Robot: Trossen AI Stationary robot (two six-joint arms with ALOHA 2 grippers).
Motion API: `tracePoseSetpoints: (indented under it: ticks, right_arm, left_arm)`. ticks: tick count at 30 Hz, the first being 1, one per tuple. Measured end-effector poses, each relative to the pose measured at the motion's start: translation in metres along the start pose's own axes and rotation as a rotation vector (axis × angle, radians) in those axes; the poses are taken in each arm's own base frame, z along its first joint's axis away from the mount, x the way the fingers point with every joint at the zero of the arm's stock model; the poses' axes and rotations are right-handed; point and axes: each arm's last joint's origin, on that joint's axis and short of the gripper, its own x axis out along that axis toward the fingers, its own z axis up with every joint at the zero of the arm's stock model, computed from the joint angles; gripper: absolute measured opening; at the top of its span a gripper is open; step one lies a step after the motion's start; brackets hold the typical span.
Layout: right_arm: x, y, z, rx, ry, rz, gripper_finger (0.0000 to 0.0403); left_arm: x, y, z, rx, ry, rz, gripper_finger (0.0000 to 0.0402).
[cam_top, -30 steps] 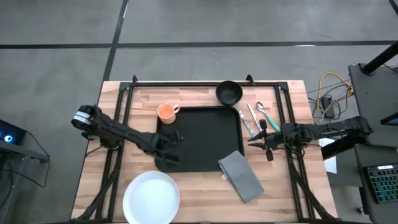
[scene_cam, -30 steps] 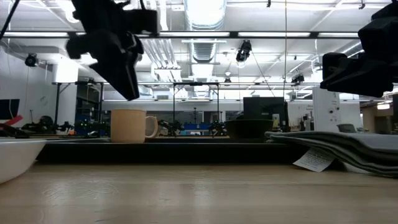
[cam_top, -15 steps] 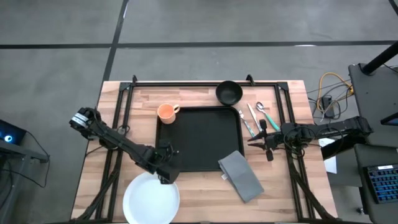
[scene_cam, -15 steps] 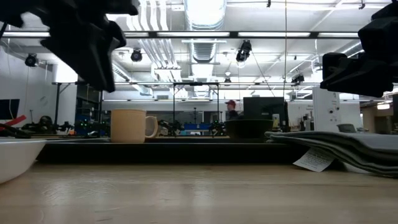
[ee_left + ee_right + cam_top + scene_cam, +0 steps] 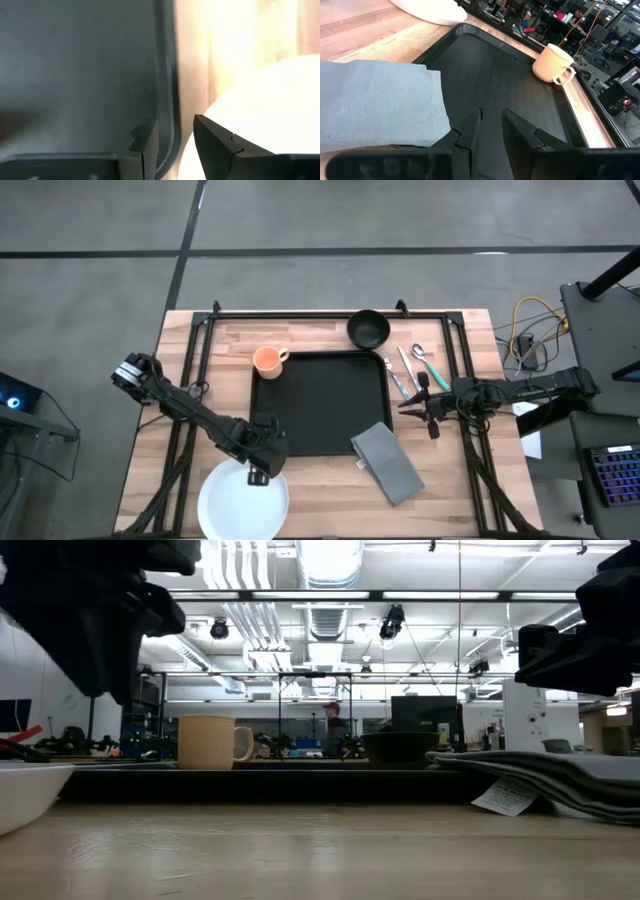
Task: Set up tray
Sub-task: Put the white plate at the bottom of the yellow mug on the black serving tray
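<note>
The black tray [image 5: 330, 405] lies flat mid-table. An orange cup [image 5: 267, 361] stands in its far left corner. A white plate [image 5: 243, 498] sits on the table near the left front. My left gripper [image 5: 262, 465] hangs open, pointing down over the tray's near left corner and the plate's far edge. In the left wrist view its fingers [image 5: 175, 122] stand above the tray's rim [image 5: 170, 75], with the plate [image 5: 265, 100] beside them. My right gripper [image 5: 408, 408] waits at the tray's right side, its fingers [image 5: 491, 114] a narrow gap apart and holding nothing.
A grey folded napkin [image 5: 387, 462] lies over the tray's near right corner. A black bowl [image 5: 368, 329] stands beyond the tray's far edge. Cutlery [image 5: 410, 368] lies to the tray's right. Bare wood shows along the near edge right of the plate.
My left gripper has swung from above the tray's left part toward the table's near edge. It now stands over the tray's near left corner by the plate and has turned a little on the way. Nothing on the table has moved.
</note>
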Motion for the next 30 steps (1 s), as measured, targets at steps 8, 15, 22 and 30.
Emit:
tracePoseSetpoints:
  ticks: [8, 15, 22, 30]
  right_arm:
    - [0.0, 0.0, 0.0, 0.0, 0.0, -0.001, 0.0068]
    - [0.0, 0.0, 0.0, 0.0, 0.0, 0.0, 0.0068]
    - [0.0, 0.0, 0.0, 0.0, 0.0, 0.0, 0.0068]
    - [0.0, 0.0, 0.0, 0.0, 0.0, 0.0, 0.0068]
  left_arm:
    - [0.002, 0.0, -0.001, -0.09, 0.012, -0.008, 0.0104]
    - [0.008, -0.004, -0.023, -0.402, 0.094, 0.067, 0.0104]
    - [-0.002, -0.007, -0.059, -0.54, 0.089, 0.054, 0.0104]
    - [-0.011, 0.009, -0.107, -0.791, 0.019, -0.06, 0.0104]
